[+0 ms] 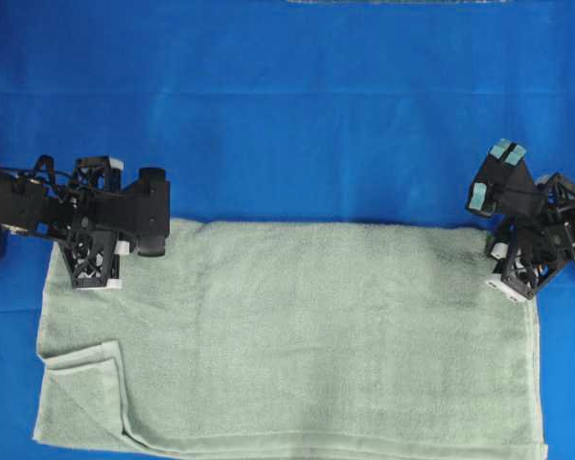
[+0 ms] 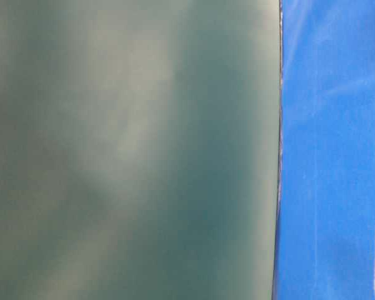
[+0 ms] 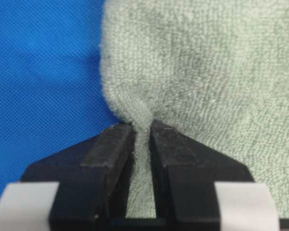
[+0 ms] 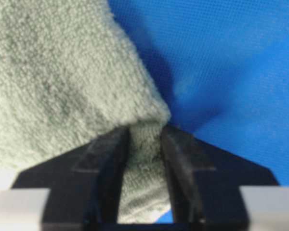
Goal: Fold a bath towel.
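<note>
Bath towel (image 1: 297, 345): pale green terry, spread flat on blue cloth (image 1: 287, 115), near-left corner folded over. Left gripper (image 3: 142, 132) pinches its far-left corner; right gripper (image 4: 147, 132) clamps its far-right corner, terry bunched between the jaws.

Robot lab bench, blue cloth (image 1: 268, 115)

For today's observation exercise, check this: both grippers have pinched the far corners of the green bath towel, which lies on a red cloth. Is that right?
Not quite. The cloth under the bath towel is bright blue, not red, as the overhead view shows. The rest holds: the left gripper and the right gripper each pinch a far corner of the towel, seen in the wrist views.
</note>
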Controlling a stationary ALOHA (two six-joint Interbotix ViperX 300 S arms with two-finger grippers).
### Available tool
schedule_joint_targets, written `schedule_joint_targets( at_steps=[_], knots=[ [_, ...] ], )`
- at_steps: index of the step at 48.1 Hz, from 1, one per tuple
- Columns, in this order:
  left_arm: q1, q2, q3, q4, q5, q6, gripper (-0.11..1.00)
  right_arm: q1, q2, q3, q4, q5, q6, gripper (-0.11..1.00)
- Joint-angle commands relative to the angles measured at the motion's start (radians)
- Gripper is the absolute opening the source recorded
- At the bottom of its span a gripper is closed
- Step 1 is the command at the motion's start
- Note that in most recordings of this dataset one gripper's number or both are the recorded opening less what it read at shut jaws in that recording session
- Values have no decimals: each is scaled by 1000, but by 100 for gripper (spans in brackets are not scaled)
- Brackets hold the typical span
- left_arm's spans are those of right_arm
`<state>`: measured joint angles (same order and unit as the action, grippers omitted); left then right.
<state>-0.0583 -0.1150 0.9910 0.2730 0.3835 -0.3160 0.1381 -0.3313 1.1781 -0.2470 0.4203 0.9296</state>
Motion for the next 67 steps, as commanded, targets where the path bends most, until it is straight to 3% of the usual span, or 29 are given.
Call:
schedule_joint_targets(
  at_steps=[1,6,13,19,25,33,40,43,54,61,67],
  knots=[
    [-2,14,2,-3,23,-3,8,-14,18,-11,-5,0,2,29],
    [-3,-32,-20,-8,89,-3,8,-14,-31,-57,-8,51,0,14],
    [-8,-149,-97,-9,267,-3,8,-6,-156,-169,-49,233,-12,13],
    [-25,-264,-199,-9,448,-2,8,2,-264,-284,-144,430,-18,14],
    [-58,-359,-321,-9,595,-2,8,2,-330,-377,-253,552,-20,13],
    [-112,-414,-449,-11,736,-6,8,2,-365,-449,-383,604,-20,13],
    [-150,-411,-523,-9,793,-35,8,-25,-357,-457,-469,607,-18,13],
    [-173,-400,-545,-11,790,-63,8,-64,-345,-462,-512,606,-18,14],
    [-307,-328,-627,-11,736,-219,8,-345,-244,-499,-683,486,-21,13],
    [-359,-279,-667,-11,693,-295,8,-532,-141,-554,-749,293,-23,14],
    [-390,-242,-701,-11,647,-328,8,-624,-58,-617,-759,155,-40,13]
  ],
)
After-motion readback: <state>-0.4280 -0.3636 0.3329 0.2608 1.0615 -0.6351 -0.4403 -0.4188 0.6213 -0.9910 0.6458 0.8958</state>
